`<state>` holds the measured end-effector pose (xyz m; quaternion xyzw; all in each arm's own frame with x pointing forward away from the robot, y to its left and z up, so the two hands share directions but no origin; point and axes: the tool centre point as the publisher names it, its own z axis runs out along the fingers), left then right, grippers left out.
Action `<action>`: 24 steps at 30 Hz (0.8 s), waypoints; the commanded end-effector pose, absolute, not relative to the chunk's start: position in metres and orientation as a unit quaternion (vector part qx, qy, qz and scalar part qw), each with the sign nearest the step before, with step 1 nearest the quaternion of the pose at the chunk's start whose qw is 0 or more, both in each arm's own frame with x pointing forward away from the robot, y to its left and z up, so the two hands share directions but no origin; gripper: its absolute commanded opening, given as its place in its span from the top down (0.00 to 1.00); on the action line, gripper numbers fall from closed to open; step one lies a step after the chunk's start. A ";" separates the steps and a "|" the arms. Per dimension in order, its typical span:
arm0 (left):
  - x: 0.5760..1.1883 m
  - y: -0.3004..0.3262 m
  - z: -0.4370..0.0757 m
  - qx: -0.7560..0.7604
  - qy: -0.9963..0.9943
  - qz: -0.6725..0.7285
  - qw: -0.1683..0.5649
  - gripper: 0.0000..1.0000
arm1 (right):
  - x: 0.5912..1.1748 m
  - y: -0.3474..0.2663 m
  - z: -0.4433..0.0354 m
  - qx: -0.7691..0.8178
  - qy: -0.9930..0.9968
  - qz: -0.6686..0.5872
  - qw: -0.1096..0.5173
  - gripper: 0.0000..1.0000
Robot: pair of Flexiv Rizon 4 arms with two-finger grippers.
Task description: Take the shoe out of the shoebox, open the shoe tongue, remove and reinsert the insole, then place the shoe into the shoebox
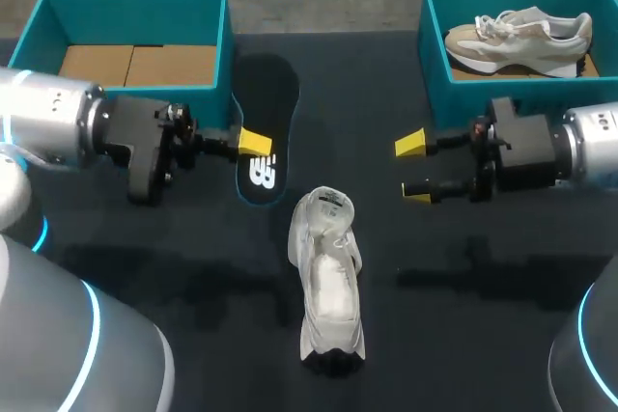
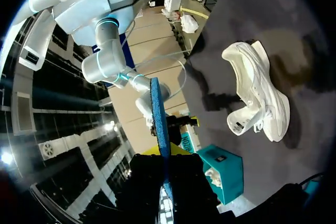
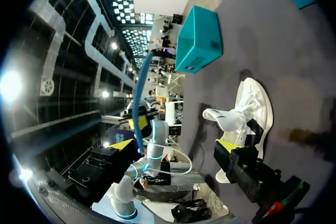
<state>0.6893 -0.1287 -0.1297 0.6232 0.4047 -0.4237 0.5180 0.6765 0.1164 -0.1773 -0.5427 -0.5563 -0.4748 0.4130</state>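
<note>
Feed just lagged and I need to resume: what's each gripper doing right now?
Left gripper: closed on the insole.
Right gripper: open, holding nothing.

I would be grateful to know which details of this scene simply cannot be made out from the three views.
- Left gripper: the head view shows one yellow tip; the insole hides its other finger.
- White shoe interior: covered by its raised tongue in the head view, not fully visible in the wrist views.
- Left box floor: front strip hidden behind its near wall, head view.
</note>
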 end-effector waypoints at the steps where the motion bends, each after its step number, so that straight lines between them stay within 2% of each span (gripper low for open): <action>1: 0.701 -0.137 -0.143 0.620 0.392 -0.435 0.523 1.00 | 0.676 0.118 -0.178 -0.544 -0.556 -0.475 0.412 0.00; 24: 0.682 -0.151 -0.161 0.617 0.372 -0.431 0.544 1.00 | 0.679 0.119 -0.178 -0.540 -0.557 -0.477 0.412 0.00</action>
